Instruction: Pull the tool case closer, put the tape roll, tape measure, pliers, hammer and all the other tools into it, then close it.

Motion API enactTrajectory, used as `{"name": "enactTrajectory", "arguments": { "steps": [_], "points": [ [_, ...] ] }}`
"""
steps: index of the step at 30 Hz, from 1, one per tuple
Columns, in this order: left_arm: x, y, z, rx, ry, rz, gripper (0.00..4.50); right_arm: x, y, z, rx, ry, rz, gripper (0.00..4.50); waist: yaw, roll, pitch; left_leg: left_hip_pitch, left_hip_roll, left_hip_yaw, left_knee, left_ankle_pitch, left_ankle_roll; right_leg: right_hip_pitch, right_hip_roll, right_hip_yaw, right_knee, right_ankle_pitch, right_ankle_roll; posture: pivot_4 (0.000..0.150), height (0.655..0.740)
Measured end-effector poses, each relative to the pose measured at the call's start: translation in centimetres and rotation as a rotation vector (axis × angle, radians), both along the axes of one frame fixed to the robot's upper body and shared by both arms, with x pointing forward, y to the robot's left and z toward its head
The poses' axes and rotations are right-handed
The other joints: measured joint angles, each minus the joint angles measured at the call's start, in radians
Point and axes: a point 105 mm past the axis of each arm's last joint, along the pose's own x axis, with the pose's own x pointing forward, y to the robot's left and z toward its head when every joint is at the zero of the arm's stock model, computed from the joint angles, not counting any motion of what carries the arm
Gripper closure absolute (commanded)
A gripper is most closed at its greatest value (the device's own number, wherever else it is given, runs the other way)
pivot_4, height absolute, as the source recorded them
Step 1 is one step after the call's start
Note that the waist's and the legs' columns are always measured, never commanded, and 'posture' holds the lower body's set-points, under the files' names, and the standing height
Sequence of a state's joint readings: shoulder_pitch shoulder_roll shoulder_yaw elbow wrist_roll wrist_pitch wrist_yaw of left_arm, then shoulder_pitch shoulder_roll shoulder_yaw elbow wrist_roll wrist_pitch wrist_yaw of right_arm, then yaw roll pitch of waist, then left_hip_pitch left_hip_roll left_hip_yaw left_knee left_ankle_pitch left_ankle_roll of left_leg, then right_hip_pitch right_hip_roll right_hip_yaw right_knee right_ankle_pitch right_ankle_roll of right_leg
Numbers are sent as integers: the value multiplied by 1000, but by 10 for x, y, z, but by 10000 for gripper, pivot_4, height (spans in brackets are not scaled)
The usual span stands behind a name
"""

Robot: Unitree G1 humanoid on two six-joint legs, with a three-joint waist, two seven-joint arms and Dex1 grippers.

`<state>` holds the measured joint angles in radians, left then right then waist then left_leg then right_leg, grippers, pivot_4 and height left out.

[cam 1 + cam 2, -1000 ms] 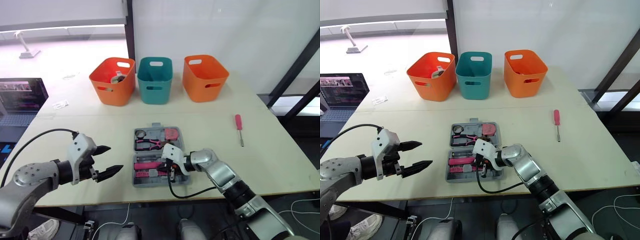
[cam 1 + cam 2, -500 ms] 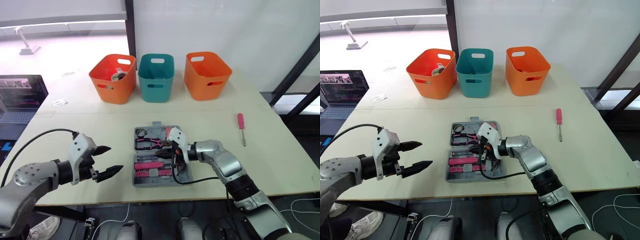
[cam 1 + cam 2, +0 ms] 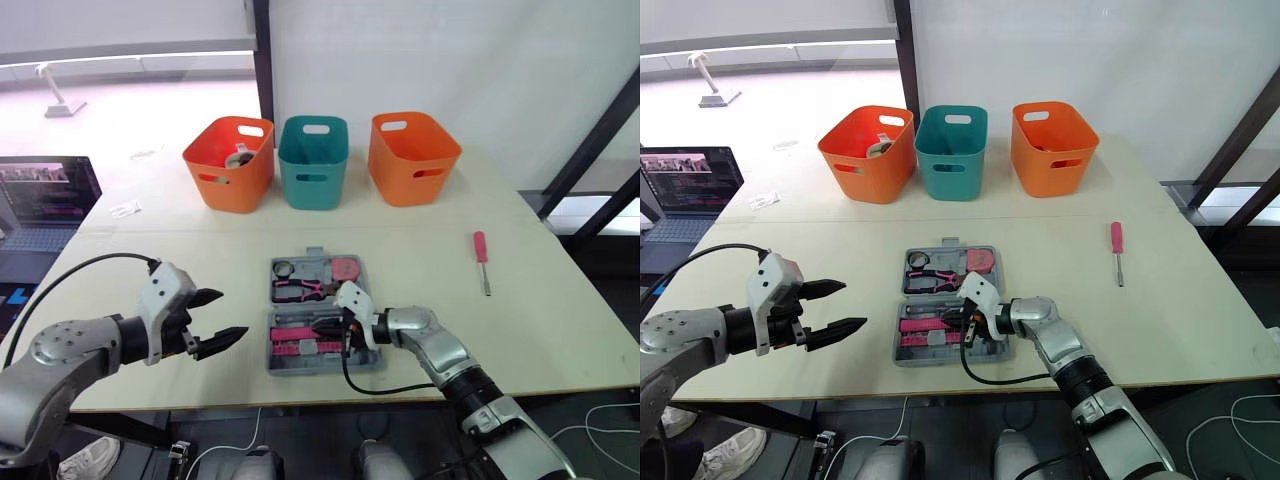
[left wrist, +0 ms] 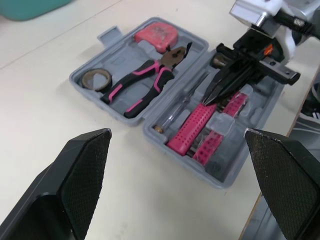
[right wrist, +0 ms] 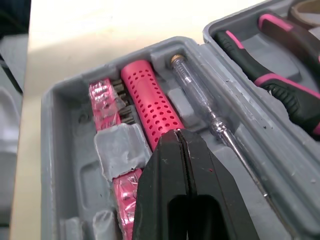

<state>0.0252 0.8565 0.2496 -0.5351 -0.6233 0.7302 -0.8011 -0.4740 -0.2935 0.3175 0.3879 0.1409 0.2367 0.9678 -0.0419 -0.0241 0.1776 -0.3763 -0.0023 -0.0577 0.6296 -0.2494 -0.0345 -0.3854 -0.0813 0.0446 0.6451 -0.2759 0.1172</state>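
The open grey plastic tool case (image 3: pixel 316 263) sits at the middle of the desk's (image 3: pixel 560 320) front edge. My right wrist view shows my right hand (image 5: pixel 178 135) clenched, fingers pressed flat together with nothing between them, tips at the pink perforated handle (image 5: pixel 152 102) beside a clear-shafted tester screwdriver (image 5: pixel 205 102); I cannot tell whether they touch. My left wrist view shows the black-and-pink pliers (image 4: pixel 145 82), dark tape roll (image 4: pixel 96 77) and red tape measure (image 4: pixel 156 32) in the far half. From the head, my left hand (image 3: pixel 232 314) hangs released near the front-left corner, and a pink-handled screwdriver (image 3: pixel 481 258) lies loose towards the right edge.
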Motion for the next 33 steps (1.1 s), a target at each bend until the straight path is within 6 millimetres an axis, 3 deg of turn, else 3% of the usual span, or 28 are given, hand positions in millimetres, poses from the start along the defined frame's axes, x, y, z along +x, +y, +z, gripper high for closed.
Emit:
{"name": "enactTrajectory", "arguments": {
  "steps": [3, 6, 7, 9, 11, 16, 17, 20, 24, 27, 30, 33],
  "points": [
    [0, 0, -1, -4, 2, 0, 0, 2, -5, 12, 72, -35, -19, 44805, -1, 1, 1, -8, 0, 0, 1, 0, 0, -8, 0, 0, 1, 1, 1, 1500, 7400],
    [-4, 4, -7, -23, 16, 7, 0, 22, -26, 47, 121, -196, -94, 44805, -4, 3, 2, -12, 0, 0, 1, 0, 0, -14, 0, 1, 3, 1, 1, 1500, 7400],
    [-6, 7, -11, -30, 30, 16, 0, 29, -37, 61, 144, -233, -134, 42415, -3, 3, 2, -12, 0, 0, 1, 0, 0, -14, 0, 1, 3, 1, 1, 1500, 7400],
    [-11, 18, -21, -46, 59, 60, 0, 38, -62, 83, 168, -292, -197, 36924, -1, 3, 2, -13, 0, 0, 0, 0, 0, -13, 0, 0, 2, 1, 1, 1500, 7400],
    [-14, 33, -30, -57, 54, 127, 0, 41, -89, 91, 162, -323, -257, 27702, 1, 3, 2, -13, 0, 0, 0, 0, 0, -13, 0, -1, 1, 0, 0, 1500, 7400],
    [-16, 75, -34, -131, -74, 350, 0, 41, -158, 84, 129, -342, -457, 1969, 6, 3, 3, -14, 0, 1, 2, 0, 0, -12, -1, 0, 0, -1, -2, 1500, 7400],
    [-20, 87, -37, -120, -90, 400, 0, 39, -175, 83, 122, -348, -508, 451, 6, 3, 3, -14, 0, 2, 1, 0, 0, -12, -1, 0, -1, -1, -2, 1500, 7400],
    [-41, 125, -55, -65, -113, 559, 0, 28, -228, 73, 103, -358, -699, 451, 2, 3, 3, -14, 0, 2, 1, 0, 0, -12, -1, 0, -2, -1, -3, 1500, 7400],
    [-72, 171, -65, -83, -154, 775, 0, 7, -281, 59, 14, -429, -912, 451, -1, 2, 3, -14, 1, 2, 1, 0, 0, -12, 0, 0, -3, -2, -4, 1500, 7400],
    [-95, 201, -65, -48, -184, 887, 0, -5, -301, 53, 8, -439, -1009, 451, -3, 2, 3, -12, 1, 4, 2, 0, 0, -11, -1, 1, -3, -3, -6, 1500, 7400],
    [-120, 213, -77, -29, -147, 943, 0, -17, -312, 44, 8, -413, -1064, 451, -2, 3, 3, -13, 1, 5, 1, 0, 0, -9, -1, 2, -8, -3, -6, 1500, 7400],
    [-122, 217, -77, -30, -167, 948, 0, -14, -311, 46, 14, -420, -1072, 451, -1, 2, 3, -12, 1, 5, 2, 0, 0, -8, -1, 1, -9, -3, -7, 1500, 7400]
  ]
}}
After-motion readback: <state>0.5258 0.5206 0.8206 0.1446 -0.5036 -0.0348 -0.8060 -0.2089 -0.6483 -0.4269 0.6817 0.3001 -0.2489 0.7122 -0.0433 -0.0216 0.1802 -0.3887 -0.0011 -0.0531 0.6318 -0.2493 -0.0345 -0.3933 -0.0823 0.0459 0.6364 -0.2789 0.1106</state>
